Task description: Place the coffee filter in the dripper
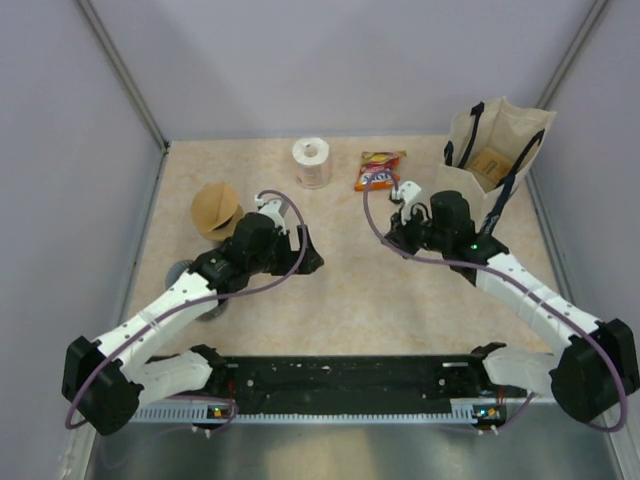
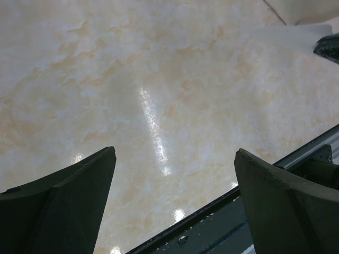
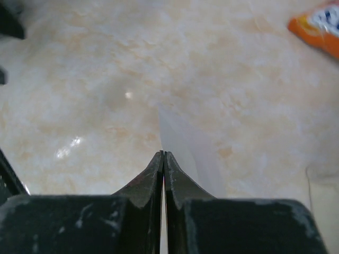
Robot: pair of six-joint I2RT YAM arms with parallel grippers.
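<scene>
Here, the right gripper (image 3: 163, 154) is pressed together over the back-right part of the tabletop (image 1: 340, 310), near the snack packet (image 1: 380, 170). A thin, pale, wedge-shaped sheet runs out from between its tips. I take it for the coffee filter (image 3: 185, 153), pinched at its wide end. Its long axis follows the gripper's own line, with the narrow end ahead of the fingertips and the sheet fanning slightly to their right in the wrist view.

The left gripper (image 2: 175, 153) stands spread wide and holds nothing, near the middle of the tabletop. It faces the filter, which shows at the upper right of its view.

I cannot name the dripper with certainty. A tan cone-like thing (image 1: 215, 207) sits toward the back-left corner, and a grey round thing (image 1: 182, 272) lies by the left edge, half hidden under the left forearm. Either way the target lies well apart from the right gripper, across the tabletop to its left, and the left arm is much the nearer. I judge that the coming move turns on that crossing: a long reach or a hand-over.
</scene>
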